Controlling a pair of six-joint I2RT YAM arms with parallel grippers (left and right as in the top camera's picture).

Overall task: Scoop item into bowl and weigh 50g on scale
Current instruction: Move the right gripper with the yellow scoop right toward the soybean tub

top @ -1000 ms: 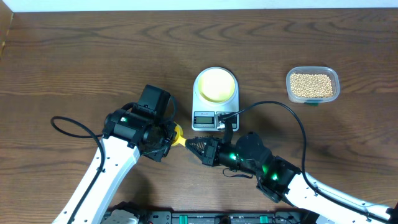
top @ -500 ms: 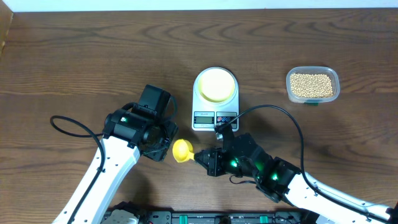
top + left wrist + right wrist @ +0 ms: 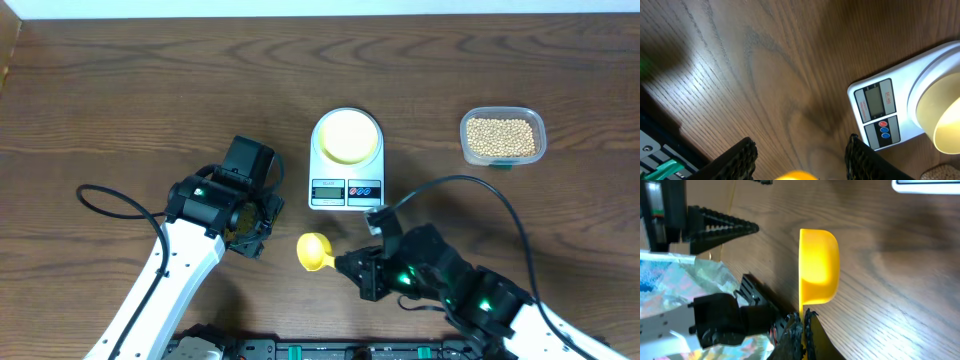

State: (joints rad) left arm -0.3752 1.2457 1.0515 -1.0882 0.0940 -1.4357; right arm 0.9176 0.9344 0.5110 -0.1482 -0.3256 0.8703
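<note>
A pale yellow bowl [image 3: 348,135] sits on the white scale [image 3: 346,190] at mid-table. The beans [image 3: 502,136] fill a clear tub at the far right. My right gripper [image 3: 352,268] is shut on the handle of a bright yellow measuring spoon [image 3: 313,252], holding it well above the wood in front of the scale. The right wrist view shows the spoon [image 3: 819,267] edge-on, its handle pinched at my right gripper [image 3: 804,317]. My left gripper [image 3: 262,215] stands open to the spoon's left, holding nothing. In its own view, my left gripper [image 3: 800,150] frames bare wood, with the spoon [image 3: 795,176] at the bottom edge.
The clear plastic tub [image 3: 503,160] stands right of the scale. The scale [image 3: 880,112] and bowl [image 3: 940,115] lie just beyond the left gripper. A black cable [image 3: 480,190] loops over the right arm. Open wood extends left and behind.
My left gripper opened and let go of the spoon. My right gripper, shut on the handle, pulled the spoon right and toward the table's front edge.
</note>
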